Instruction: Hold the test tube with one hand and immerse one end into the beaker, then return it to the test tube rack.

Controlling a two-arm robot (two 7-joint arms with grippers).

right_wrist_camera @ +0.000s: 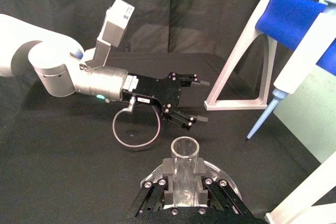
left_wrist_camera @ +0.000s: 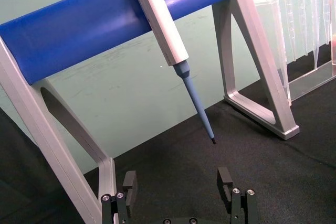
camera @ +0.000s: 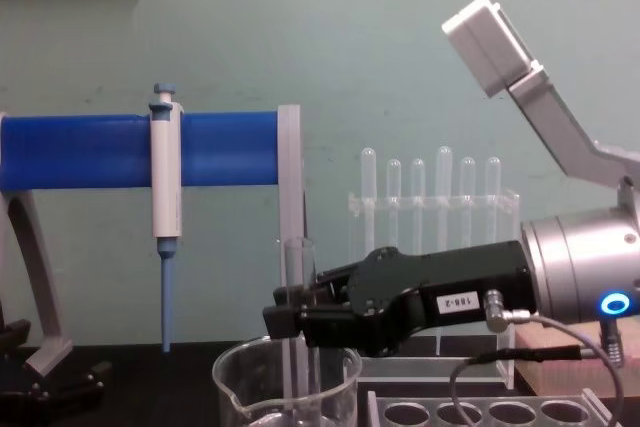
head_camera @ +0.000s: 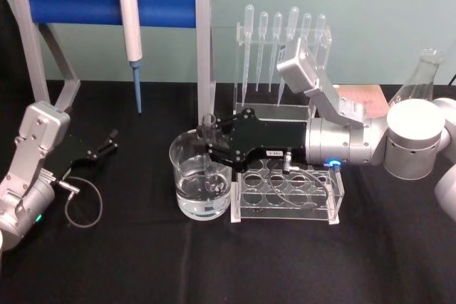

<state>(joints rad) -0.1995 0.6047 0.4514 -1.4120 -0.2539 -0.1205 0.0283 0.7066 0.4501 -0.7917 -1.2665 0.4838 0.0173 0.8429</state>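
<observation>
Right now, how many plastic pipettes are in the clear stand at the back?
6. The pipettes hang bulbs up in one row in the clear stand, behind the test tube rack. The right arm's wrist camera covers some lower parts, but no further one seems hidden.

Right claw (head_camera: pixel 209 134) clamped (left claw (head_camera: pixel 110 142) spread)

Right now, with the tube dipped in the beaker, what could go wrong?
The right gripper holds the test tube upright inside the beaker; moving sideways before lifting clear could knock glass on glass or spill water. The test tube rack stands beside the beaker, under the arm, so a low swing might hit it. The left gripper sits open at the left.
</observation>
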